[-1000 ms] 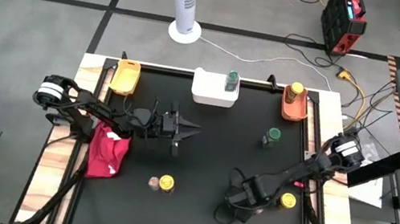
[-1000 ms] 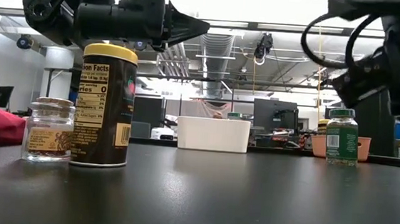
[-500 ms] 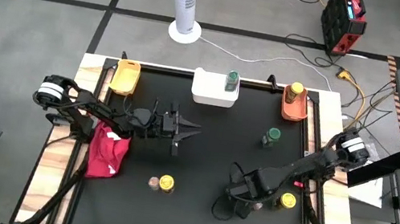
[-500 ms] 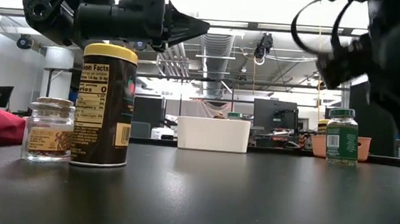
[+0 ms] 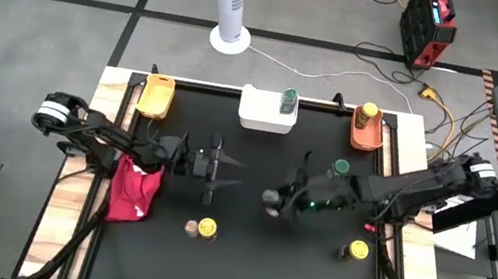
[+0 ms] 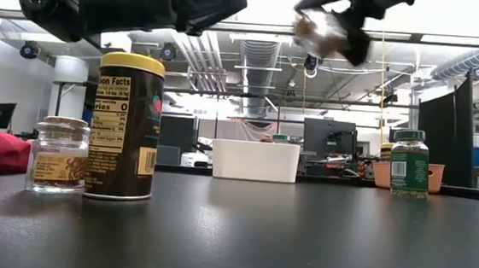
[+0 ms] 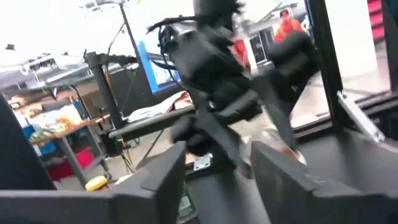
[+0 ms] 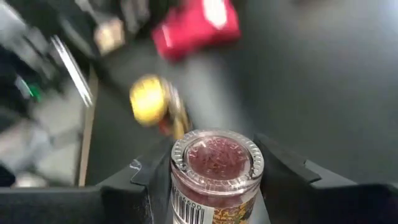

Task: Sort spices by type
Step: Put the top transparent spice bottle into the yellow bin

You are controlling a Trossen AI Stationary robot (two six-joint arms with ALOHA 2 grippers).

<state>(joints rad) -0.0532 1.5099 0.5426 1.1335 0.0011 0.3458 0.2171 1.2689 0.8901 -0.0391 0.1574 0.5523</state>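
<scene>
My right gripper (image 5: 276, 201) (image 8: 214, 186) is over the table's middle, shut on a small clear jar (image 8: 216, 163) with reddish contents; the low view shows that jar (image 6: 320, 29) high in the air. My left gripper (image 5: 224, 170) (image 7: 214, 177) hovers open just to its left, touching nothing. A brown jar with a yellow lid (image 6: 124, 125) and a small clear jar (image 6: 58, 156) stand side by side near the table's front. A green-lidded jar (image 5: 339, 168) and a yellow-lidded one (image 5: 357, 250) stand on the right. My right gripper pinches the small clear jar by its body, one finger (image 8: 146, 183) on each side. The jar's glass bottom faces the wrist camera. It is lifted clear, well above the table.
A white tray (image 5: 264, 112) with a green-lidded jar (image 5: 288, 100), an orange tray (image 5: 363, 136) with a yellow-lidded jar (image 5: 368, 112) and a yellow tray (image 5: 156, 96) line the far edge. A red cloth (image 5: 134, 189) lies at the left. Bare black mat lies between the jars.
My right gripper has risen from the near right of the table and swung toward the middle and the far edge, carrying the small clear jar up off the mat. The other jars have stayed where they were.
</scene>
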